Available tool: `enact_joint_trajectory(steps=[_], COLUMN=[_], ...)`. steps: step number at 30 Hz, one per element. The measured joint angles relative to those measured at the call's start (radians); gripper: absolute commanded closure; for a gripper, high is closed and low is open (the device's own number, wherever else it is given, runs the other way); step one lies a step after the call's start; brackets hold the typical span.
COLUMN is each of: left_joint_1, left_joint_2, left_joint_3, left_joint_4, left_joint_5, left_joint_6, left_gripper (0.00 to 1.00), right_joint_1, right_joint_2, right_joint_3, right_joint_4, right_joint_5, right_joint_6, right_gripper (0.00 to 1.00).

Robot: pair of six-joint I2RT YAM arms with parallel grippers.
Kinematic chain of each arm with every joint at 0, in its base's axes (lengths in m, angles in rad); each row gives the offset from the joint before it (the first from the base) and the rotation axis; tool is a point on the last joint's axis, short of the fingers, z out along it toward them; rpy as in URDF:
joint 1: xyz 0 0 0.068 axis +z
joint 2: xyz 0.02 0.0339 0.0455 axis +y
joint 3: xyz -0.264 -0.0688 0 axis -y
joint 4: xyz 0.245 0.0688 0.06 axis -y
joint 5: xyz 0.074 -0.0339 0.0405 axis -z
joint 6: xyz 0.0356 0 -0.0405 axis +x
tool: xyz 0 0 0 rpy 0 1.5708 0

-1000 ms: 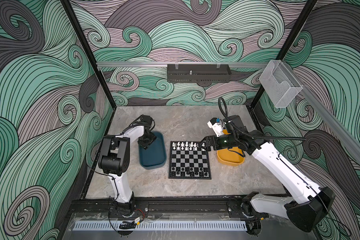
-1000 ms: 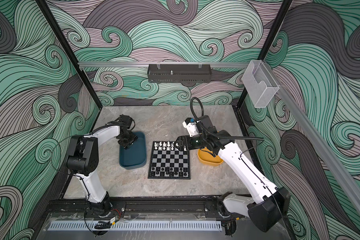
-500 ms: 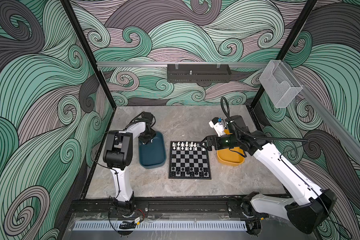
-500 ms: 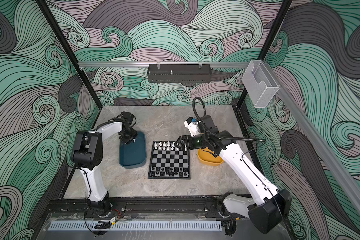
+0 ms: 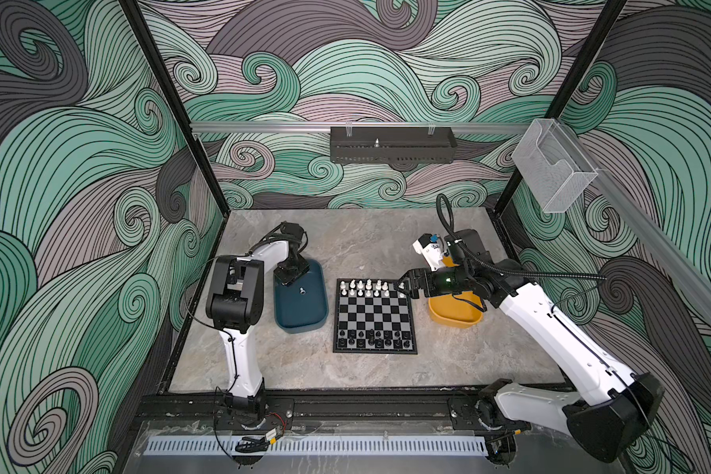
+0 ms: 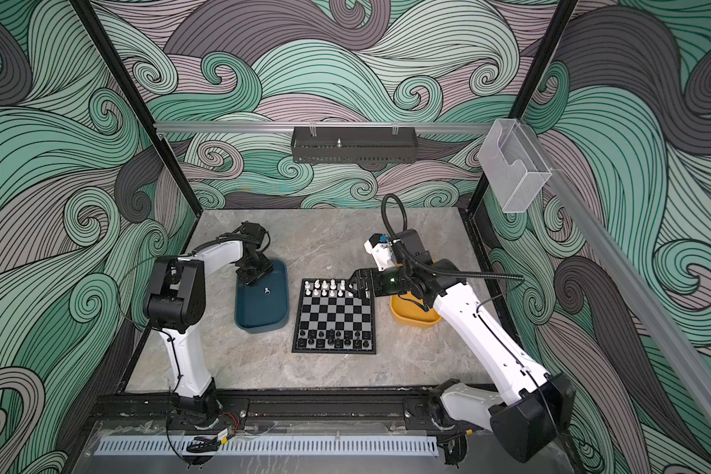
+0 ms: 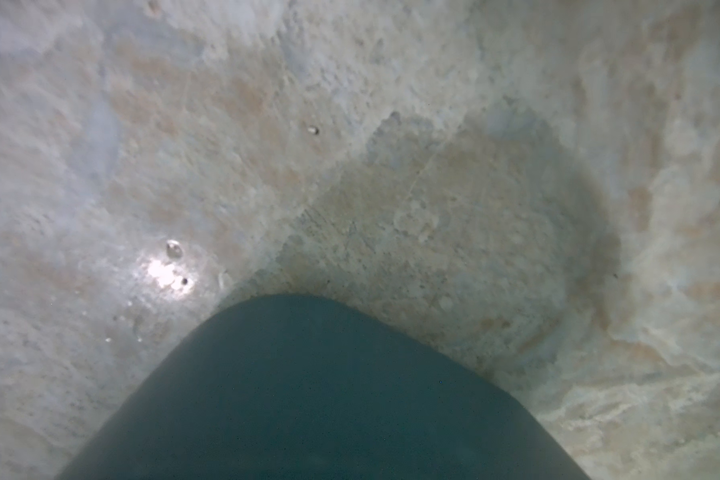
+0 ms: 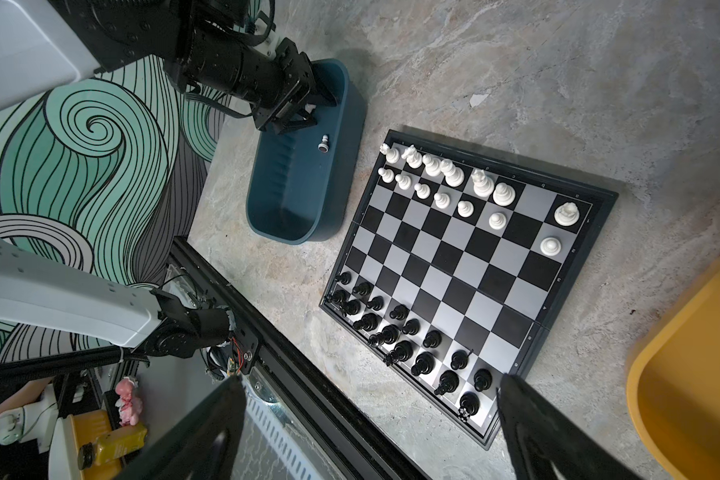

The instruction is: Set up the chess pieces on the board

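Fetching step: by my reading, the last white men are being collected. The left pincer [image 5: 290, 277] sits low at the far end of the teal tray [image 5: 300, 328], just beside a lone white piece [image 5: 301, 291] lying on the tray floor.
Left pincer grip: it stands about half open, but I cannot tell whether it holds anything. Its wrist view shows only the tray rim and the desk [image 5: 366, 230].
Right pincer [image 5: 401, 285]: spread wide and empty, hovering at the board's far right corner.
Board [image 5: 374, 316]: flat on the desk between the teal tray and the yellow tray [image 5: 454, 320]. Black men [image 5: 372, 338] line the two near ranks and white men [image 5: 366, 287] the two far ranks, with one gap in each white rank near the right edge.
Next move: probably a centred pinch on the tiny piece, lifting it clear of the tray wall. It then goes down upright in a gap without knocking its neighbours.
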Motion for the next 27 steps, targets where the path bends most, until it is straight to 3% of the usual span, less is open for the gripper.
enact_joint_trajectory(steps=[14, 27], left_joint_1=[0.0, -0.003], left_joint_2=[-0.027, 0.079], left_joint_3=[0.045, 0.103], left_joint_4=[-0.093, -0.074], left_joint_5=[0.007, 0.024], left_joint_6=[0.142, 0.14], left_gripper=[0.39, 0.43], right_joint_1=[-0.005, -0.01], right_joint_2=[0.001, 0.0], right_joint_3=[-0.013, -0.029], right_joint_4=[0.023, 0.03], right_joint_5=[-0.021, -0.037], right_joint_6=[0.012, 0.018], right_gripper=[0.05, 0.05])
